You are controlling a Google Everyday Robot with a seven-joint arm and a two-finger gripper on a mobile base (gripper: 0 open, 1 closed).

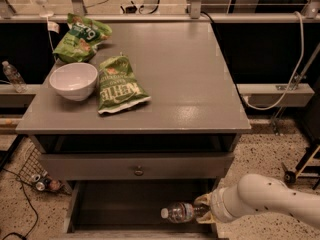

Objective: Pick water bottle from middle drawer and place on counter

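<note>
The water bottle point(179, 212) is clear with a white cap. It lies on its side, cap to the left, just over the dark floor of the open middle drawer point(120, 209) at its right end. My gripper point(202, 209) comes in from the lower right on a white arm and is shut on the bottle's base end, its yellowish fingers point(203, 200) above and below it. The grey counter point(190, 79) is above, on top of the cabinet.
On the counter's left half are a white bowl point(74, 80) and two green chip bags point(117, 84) point(82, 35). A closed drawer front with a round knob point(138, 171) is above the open drawer. Another clear bottle point(12, 76) stands on a ledge at far left. Cans lie on the floor at lower left point(42, 183).
</note>
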